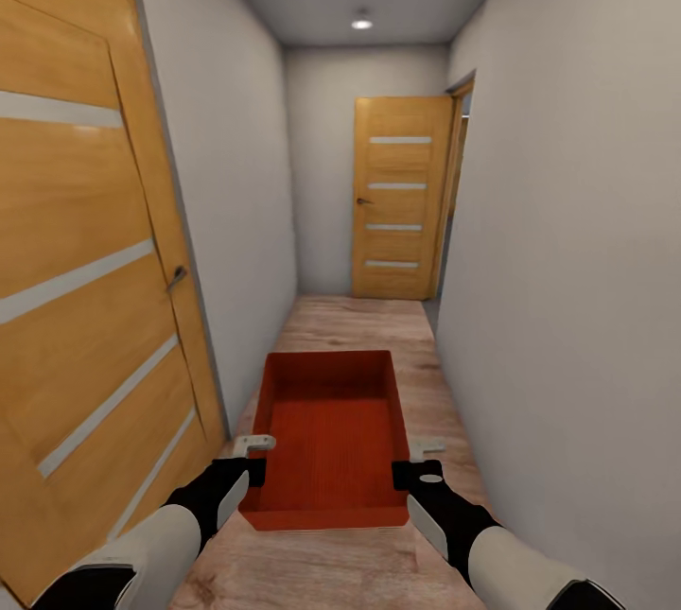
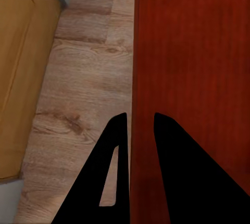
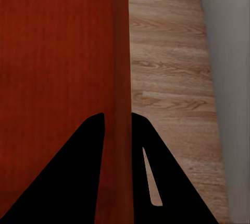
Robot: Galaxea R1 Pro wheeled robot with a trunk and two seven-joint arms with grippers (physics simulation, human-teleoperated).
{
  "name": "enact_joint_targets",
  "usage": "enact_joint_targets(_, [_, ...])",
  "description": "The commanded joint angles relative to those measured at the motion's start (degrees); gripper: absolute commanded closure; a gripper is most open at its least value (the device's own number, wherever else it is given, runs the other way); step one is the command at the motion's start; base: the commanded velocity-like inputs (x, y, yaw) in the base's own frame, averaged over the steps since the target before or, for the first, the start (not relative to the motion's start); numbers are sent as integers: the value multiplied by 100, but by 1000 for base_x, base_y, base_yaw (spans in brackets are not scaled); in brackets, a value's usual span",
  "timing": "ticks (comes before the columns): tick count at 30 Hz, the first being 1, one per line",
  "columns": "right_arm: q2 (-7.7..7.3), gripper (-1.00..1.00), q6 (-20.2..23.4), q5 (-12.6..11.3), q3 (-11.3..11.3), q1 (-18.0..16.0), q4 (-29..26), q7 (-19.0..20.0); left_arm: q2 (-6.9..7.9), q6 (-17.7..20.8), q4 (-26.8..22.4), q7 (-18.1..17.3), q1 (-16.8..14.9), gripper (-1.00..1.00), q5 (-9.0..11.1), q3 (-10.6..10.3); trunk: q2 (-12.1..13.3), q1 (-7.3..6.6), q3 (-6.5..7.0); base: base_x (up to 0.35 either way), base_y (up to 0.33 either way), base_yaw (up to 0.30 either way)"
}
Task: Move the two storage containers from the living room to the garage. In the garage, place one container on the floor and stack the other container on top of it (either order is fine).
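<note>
Carried down the hallway, the bin (image 1: 330, 435) hangs between both arms — left gripper (image 2: 139, 125) and right gripper (image 3: 117, 122) each pinching a side wall — so keep it level, centred between walls.

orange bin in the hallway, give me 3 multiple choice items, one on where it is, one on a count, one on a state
1. Where is the storage container?
A. between the two grippers, above the wood floor
B. on a dark low bench
C. inside a red car

2. How many wooden doors show in the head view?
A. none
B. two
C. five

3. How does the left gripper stand to the container?
A. shut on its side wall
B. open, far from it
C. resting on the floor

Answers:
1 A, the left gripper and the right gripper each hold a side wall.
2 B, a near door at left and a far door at the corridor's end.
3 A, one finger lies on each side of the wall.
</note>
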Motion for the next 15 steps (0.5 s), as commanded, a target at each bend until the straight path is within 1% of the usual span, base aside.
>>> enact_joint_targets(1, [-7, 100, -94, 11, -97, -9, -196, -21, 82, 34, -1, 27, 3, 100, 36, -6, -12, 6, -13, 324, 0, -44])
enact_joint_targets(15, [-7, 100, -94, 11, -97, -11, -196, -21, 82, 34, -1, 27, 3, 100, 36, -6, -12, 6, -13, 324, 0, -5])
